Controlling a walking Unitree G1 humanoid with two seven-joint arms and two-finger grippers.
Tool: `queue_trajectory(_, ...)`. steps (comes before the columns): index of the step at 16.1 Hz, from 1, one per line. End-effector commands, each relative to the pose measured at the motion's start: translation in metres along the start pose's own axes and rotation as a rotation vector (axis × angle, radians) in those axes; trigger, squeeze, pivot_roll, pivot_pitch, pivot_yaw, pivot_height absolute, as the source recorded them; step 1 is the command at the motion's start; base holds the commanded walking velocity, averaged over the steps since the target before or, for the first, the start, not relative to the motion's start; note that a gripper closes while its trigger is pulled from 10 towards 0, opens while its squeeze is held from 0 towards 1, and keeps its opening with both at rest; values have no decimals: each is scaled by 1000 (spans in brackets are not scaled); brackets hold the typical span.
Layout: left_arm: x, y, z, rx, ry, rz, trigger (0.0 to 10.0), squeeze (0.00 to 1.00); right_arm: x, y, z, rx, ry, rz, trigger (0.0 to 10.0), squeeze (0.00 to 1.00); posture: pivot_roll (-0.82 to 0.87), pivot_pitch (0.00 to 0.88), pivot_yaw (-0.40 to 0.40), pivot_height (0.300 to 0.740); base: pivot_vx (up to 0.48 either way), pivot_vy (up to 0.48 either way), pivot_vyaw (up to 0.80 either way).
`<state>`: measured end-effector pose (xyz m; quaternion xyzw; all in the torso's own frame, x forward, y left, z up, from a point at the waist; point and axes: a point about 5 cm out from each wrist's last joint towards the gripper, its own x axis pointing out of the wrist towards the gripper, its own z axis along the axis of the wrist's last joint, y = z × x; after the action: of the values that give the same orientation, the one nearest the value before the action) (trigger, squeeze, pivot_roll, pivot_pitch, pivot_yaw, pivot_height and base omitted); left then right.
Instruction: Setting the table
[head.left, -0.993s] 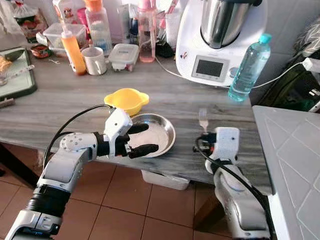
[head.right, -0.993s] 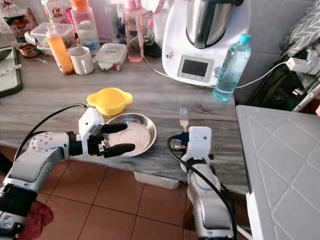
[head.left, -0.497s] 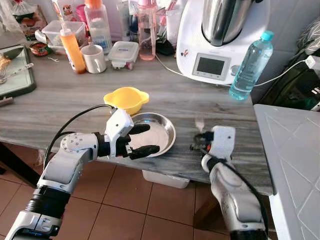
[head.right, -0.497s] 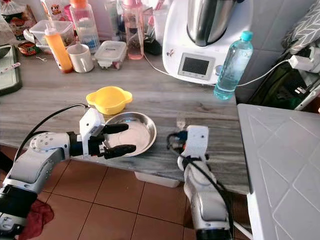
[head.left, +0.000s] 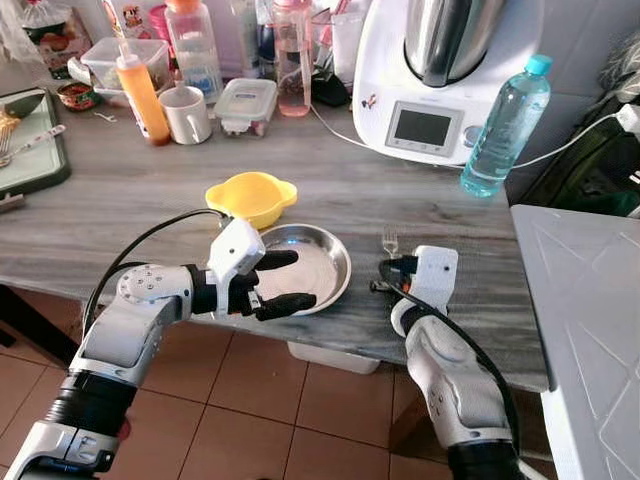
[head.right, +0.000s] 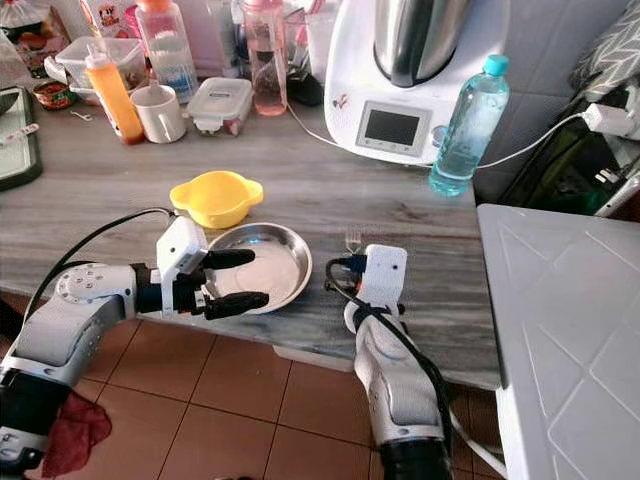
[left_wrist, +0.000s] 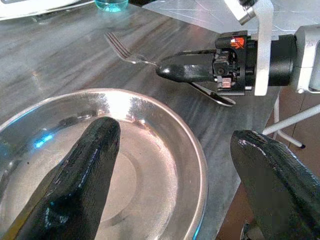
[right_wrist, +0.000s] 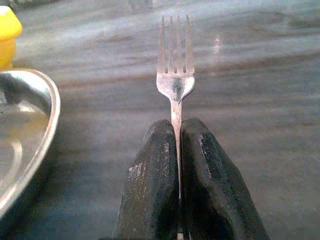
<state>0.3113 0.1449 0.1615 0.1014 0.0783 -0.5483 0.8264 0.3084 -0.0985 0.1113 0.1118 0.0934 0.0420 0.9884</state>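
Note:
A round steel plate (head.left: 330, 262) lies near the front edge of the grey counter (head.left: 120, 200). My left gripper (head.left: 285, 279) is open, one finger over the plate's rim (left_wrist: 197, 150) and the other just off the counter edge. A metal fork (head.left: 389, 242) points away from me just right of the plate. My right gripper (right_wrist: 178, 150) is shut on the fork's handle, the tines (right_wrist: 175, 75) sticking out ahead just above the counter. A yellow bowl (head.left: 252, 197) sits right behind the plate.
At the back stand a white kitchen machine (head.left: 445, 70), a clear water bottle (head.left: 503, 125), a mug (head.left: 185, 113), an orange sauce bottle (head.left: 142, 95) and several containers. A green tray (head.left: 30, 150) lies far left. A grey surface (head.left: 590, 320) borders the right.
My right gripper has carried the fork leftward, closer to the plate. The left gripper has stayed at the plate. The camera has shifted slightly.

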Motion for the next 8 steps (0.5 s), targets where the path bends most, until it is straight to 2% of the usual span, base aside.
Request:
queue_trajectory(1,-1,-1,4,24,15,-10,10000,0,-4,21,-14,104,33,19,10000,0,138,125,-2,740,0,0,0)
queue_trajectory(4,-1,-4,2,18,22,-19,10000,0,-4,20,-13,101,19,-3,10000,0,144,135,6,740,0,0,0)
queue_trajectory(8,-2,-3,2,20,31,-29,10000,0,-6,24,-22,104,62,-15,10000,0,138,131,10,740,0,0,0)
